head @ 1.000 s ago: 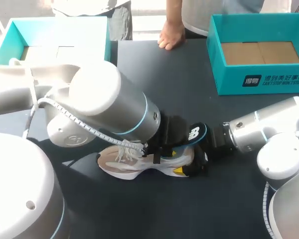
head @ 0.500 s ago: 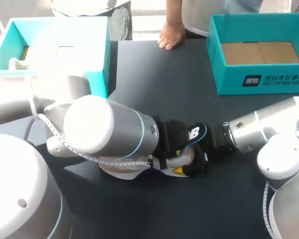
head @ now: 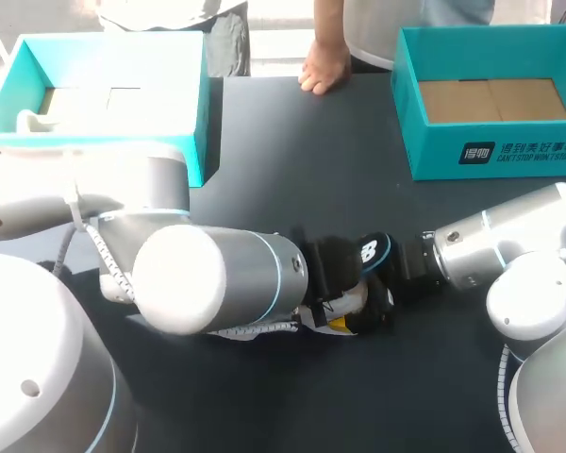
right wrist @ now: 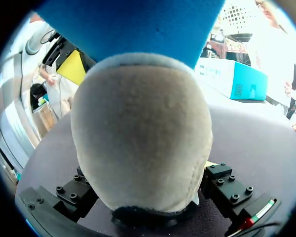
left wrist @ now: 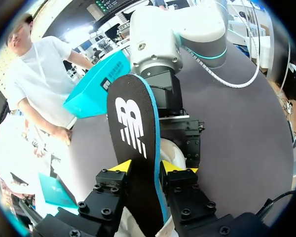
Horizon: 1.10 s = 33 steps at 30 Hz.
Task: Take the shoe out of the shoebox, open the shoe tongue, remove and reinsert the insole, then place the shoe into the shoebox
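Observation:
A beige shoe [head: 344, 304] stands upright on the dark table [head: 292, 151], mostly hidden under my left arm. My right gripper [head: 385, 300] is shut on its suede heel [right wrist: 143, 138], which fills the space between the fingers. A black insole [left wrist: 133, 133] with a white logo and blue underside sticks up out of the shoe [left wrist: 173, 154]. My left gripper [left wrist: 147, 168] is shut on the insole, one yellow tip on each face. In the head view the insole [head: 371, 252] shows beside the left gripper [head: 338, 276].
A teal shoebox [head: 552, 151] stands open at the back right. A second teal box [head: 193, 123] sits at the back left with something white in it. A person's hand [head: 323, 71] rests on the far table edge.
My left arm has swung down and across the shoe, now covering its laces and front. Its fingers have drawn slightly closer on the insole. The right arm and the heel have stayed put.

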Each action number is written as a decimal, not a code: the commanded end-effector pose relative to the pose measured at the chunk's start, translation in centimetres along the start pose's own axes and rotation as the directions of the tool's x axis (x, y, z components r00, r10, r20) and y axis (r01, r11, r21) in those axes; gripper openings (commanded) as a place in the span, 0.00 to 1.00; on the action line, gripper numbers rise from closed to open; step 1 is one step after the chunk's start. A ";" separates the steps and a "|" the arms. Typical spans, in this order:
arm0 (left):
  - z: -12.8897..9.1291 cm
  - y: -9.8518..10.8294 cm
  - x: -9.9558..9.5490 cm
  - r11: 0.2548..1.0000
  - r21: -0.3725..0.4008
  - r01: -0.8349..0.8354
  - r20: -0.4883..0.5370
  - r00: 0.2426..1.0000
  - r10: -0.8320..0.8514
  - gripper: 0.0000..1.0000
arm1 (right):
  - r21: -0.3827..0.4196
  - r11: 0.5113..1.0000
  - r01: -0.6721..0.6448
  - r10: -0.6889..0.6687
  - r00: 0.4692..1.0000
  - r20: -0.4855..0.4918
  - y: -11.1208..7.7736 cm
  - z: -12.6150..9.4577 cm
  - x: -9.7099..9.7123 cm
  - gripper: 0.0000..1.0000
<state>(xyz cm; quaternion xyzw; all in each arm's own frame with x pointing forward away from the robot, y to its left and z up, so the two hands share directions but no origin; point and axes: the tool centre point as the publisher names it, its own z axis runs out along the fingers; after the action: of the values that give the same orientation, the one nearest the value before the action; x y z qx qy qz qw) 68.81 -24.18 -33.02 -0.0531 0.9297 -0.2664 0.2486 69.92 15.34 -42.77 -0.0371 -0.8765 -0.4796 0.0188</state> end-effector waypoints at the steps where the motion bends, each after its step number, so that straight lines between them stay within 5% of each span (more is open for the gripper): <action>1: 1.2 -0.5 0.4 1.000 -0.005 0.000 0.014 1.000 0.000 0.32 | 0.007 1.000 -0.001 0.001 1.000 0.000 -0.3 0.6 -0.2 0.00; 6: 1.8 -0.5 0.2 1.000 -0.018 -0.003 0.022 1.000 0.003 0.27 | 0.007 1.000 -0.001 0.001 1.000 0.000 -0.3 0.6 -0.2 0.00; 9: 1.8 -0.5 -0.1 1.000 -0.021 -0.002 0.035 0.999 0.003 0.00 | 0.007 1.000 -0.001 0.001 1.000 0.000 -0.3 0.6 -0.2 0.00; 23: -0.7 -2.9 -3.6 0.998 0.054 -0.026 0.054 0.998 0.023 0.00 | 0.007 1.000 -0.001 0.001 1.000 0.000 -0.3 0.6 -0.2 0.00; 33: -3.7 -4.9 -4.7 0.988 0.144 -0.057 -0.161 0.984 0.081 0.00 | 0.007 1.000 -0.001 0.001 1.000 0.000 -0.3 0.6 -0.2 0.00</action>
<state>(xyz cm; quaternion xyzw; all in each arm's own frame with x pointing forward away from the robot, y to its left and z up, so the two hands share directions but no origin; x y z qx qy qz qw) 70.38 -27.15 -26.73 -0.0078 0.9170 -0.3185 0.2401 69.93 15.34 -42.77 -0.0371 -0.8765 -0.4795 0.0188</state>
